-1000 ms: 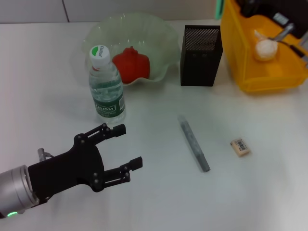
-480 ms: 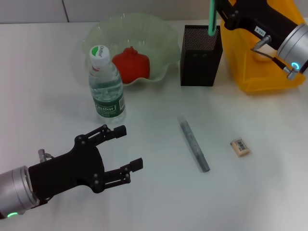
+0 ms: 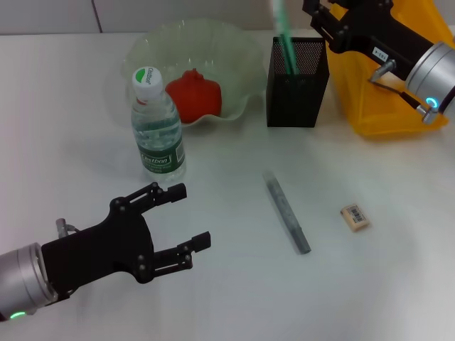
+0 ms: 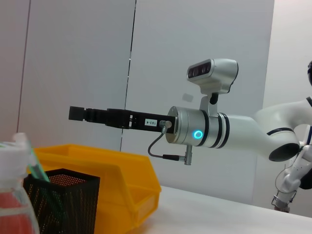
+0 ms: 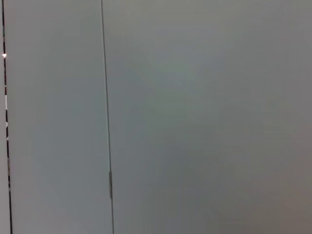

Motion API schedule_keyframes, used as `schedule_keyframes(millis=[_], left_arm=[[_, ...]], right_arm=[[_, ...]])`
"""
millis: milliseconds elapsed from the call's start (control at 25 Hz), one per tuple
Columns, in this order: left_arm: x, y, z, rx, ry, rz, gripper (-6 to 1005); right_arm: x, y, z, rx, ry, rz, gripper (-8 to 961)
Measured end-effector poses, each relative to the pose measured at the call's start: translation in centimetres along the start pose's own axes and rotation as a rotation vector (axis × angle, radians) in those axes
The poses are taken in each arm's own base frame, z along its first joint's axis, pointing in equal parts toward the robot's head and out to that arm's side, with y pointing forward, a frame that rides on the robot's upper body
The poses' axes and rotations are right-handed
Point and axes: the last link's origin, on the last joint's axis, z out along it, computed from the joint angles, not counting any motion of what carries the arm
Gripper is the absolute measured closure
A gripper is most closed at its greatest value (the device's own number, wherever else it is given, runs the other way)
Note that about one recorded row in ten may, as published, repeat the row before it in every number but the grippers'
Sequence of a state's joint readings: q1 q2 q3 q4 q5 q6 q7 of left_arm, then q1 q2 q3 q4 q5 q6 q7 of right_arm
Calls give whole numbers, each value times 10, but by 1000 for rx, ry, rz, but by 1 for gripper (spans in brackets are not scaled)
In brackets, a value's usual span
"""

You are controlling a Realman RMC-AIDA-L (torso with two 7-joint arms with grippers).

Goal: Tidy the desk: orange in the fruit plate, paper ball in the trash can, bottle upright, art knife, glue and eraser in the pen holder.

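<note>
A green art knife (image 3: 283, 34) leans in the black mesh pen holder (image 3: 297, 82), apart from my right gripper (image 3: 318, 15), which hovers open just above and behind the holder. The left wrist view shows that gripper (image 4: 85, 114) above the holder (image 4: 61, 200) with the knife (image 4: 35, 165) inside. The grey glue stick (image 3: 286, 211) and the eraser (image 3: 354, 217) lie on the table. The bottle (image 3: 158, 128) stands upright. The orange-red fruit (image 3: 193, 94) sits in the fruit plate (image 3: 178, 42). My left gripper (image 3: 190, 215) is open and empty at the front left. The paper ball is hidden.
The yellow trash bin (image 3: 387, 117) stands at the back right, partly under my right arm. The right wrist view shows only a wall. The table (image 3: 234, 291) is bare between the left gripper and the glue stick.
The right arm came into view with the green art knife and moved left over the pen holder. The knife now leans inside the holder, free of the gripper. The left arm has not moved.
</note>
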State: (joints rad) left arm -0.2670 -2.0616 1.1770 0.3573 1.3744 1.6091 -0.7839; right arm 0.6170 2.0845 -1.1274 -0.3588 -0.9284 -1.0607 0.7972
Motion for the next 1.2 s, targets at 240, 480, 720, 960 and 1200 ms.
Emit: schedule_keyframes(millis=[240, 480, 720, 960, 1200], left_arm=[[1, -1, -2, 6, 0, 2, 172], [0, -2, -5, 14, -4, 0, 172], [-1, -2, -7, 17, -7, -4, 172], [-1, -2, -7, 18, -8, -13, 172], [0, -3, -8, 19, -10, -15, 172]], right_arm=[[-13, 1, -17, -33, -87, 18, 553], [-69, 0, -50, -160, -84, 169, 464], [-95, 6, -53, -207, 217, 285, 337], [-106, 23, -39, -192, 654, 315, 146], [-99, 47, -19, -173, 934, 303, 112]])
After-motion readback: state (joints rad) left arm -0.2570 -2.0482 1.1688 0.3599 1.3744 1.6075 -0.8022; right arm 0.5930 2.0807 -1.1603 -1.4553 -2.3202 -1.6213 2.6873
